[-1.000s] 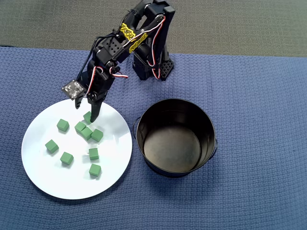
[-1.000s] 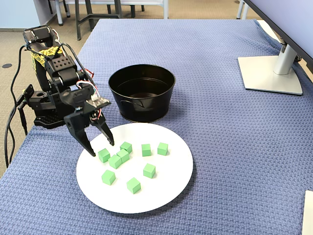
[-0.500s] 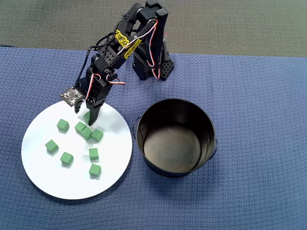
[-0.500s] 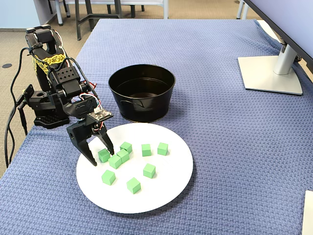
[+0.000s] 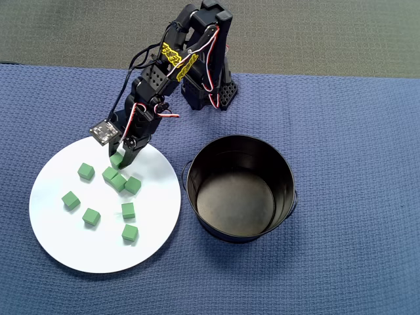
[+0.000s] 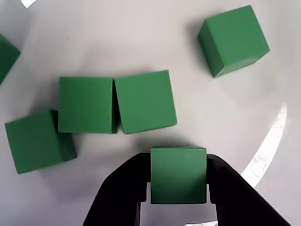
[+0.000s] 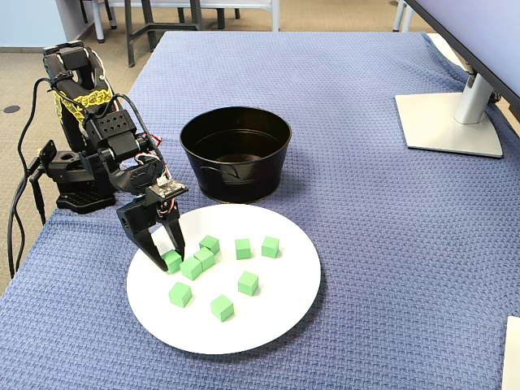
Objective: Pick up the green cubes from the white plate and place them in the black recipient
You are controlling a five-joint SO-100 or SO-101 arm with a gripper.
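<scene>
The black recipient is empty — nothing delivered yet. All green cubes sit on the white plate; the gripper pinches one near the plate's arm-side rim — unlifted.

green cubes: 9 | white plate: 1 | black pot: 1 | robot arm: 1 | monitor stand: 1

No readable text, labels, numbers or signs anywhere
</scene>
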